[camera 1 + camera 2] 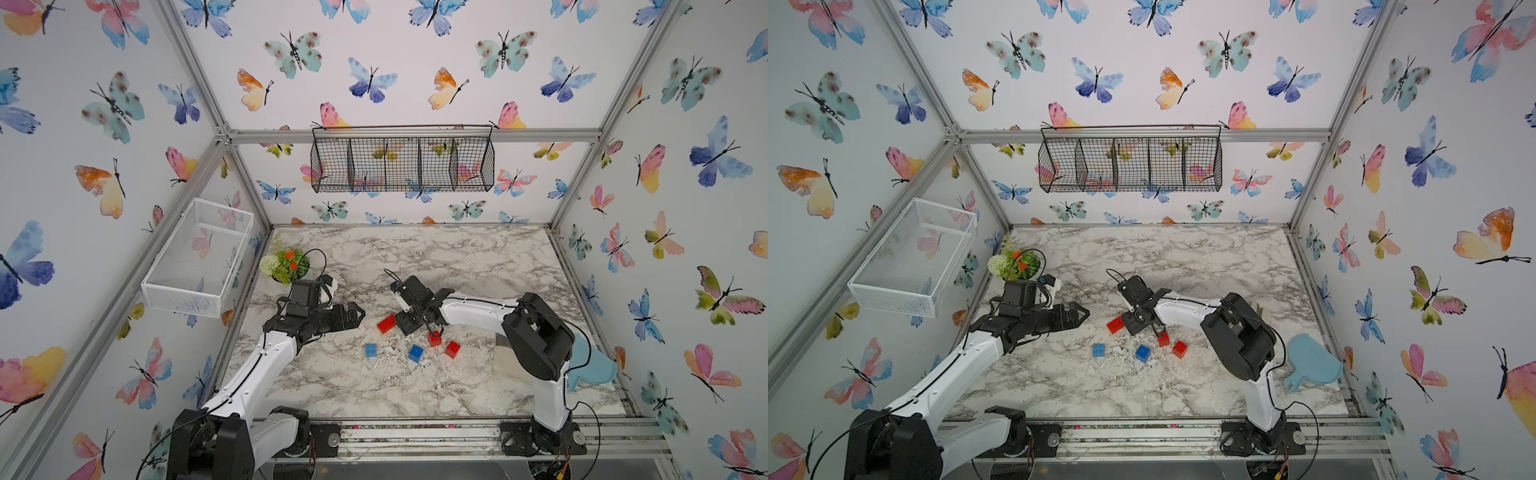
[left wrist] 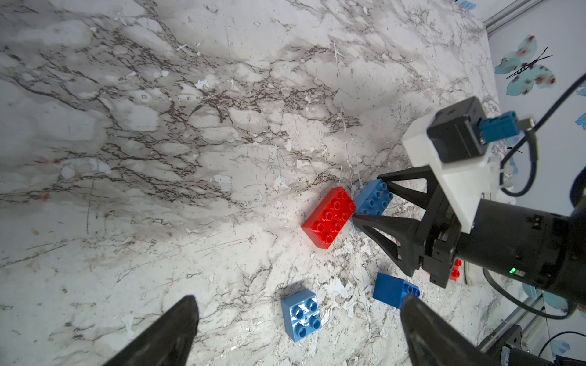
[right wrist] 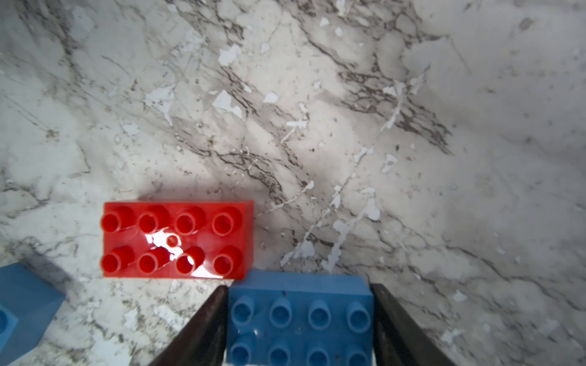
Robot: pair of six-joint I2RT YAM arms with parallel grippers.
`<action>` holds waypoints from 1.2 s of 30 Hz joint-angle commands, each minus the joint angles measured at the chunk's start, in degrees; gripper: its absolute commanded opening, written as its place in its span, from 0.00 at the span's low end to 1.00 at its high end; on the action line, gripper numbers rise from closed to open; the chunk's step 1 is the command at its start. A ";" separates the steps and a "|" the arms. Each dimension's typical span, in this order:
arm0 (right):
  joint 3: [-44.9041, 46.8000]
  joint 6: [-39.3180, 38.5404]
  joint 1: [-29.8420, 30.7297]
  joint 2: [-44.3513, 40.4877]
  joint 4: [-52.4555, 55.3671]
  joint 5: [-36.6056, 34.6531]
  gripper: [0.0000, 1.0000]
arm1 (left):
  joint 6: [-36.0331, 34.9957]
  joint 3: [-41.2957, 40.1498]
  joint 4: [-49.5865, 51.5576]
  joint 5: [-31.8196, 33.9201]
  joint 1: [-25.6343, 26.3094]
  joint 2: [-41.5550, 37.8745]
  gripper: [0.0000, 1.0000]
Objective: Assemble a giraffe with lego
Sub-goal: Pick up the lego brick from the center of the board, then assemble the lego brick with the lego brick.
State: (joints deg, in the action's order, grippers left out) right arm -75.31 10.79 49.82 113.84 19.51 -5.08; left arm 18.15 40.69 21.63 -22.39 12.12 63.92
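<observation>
Marble-patterned counter (image 1: 415, 257) carries the lego at mid-frame in both top views, where the right hand (image 3: 299, 320) clasps the long blue brick (image 3: 301, 313) beside the long red brick (image 3: 177, 239), while the left hand (image 2: 298, 336) hangs spread wide.

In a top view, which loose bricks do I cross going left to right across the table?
Light blue square brick → long red brick → darker blue square brick → red square brick → red square brick. The long blue brick is hidden there under the right pincer.
</observation>
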 commanded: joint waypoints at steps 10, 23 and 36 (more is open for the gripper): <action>-1.23 8.33 0.01 -7.54 10.45 -7.33 0.59 | 0.22 -1.03 -1.22 -3.95 0.19 0.65 0.98; 6.12 13.32 -0.25 -18.04 15.02 -8.23 0.59 | 0.95 -1.36 -3.99 -10.21 5.20 1.27 0.98; 15.84 15.96 -0.25 -25.29 11.52 -7.25 0.59 | 0.93 -1.22 -5.55 -12.50 9.68 1.49 0.98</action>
State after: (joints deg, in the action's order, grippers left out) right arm -60.40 25.47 49.80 89.80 31.73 -12.19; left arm 19.14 39.70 16.88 -33.41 21.32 65.32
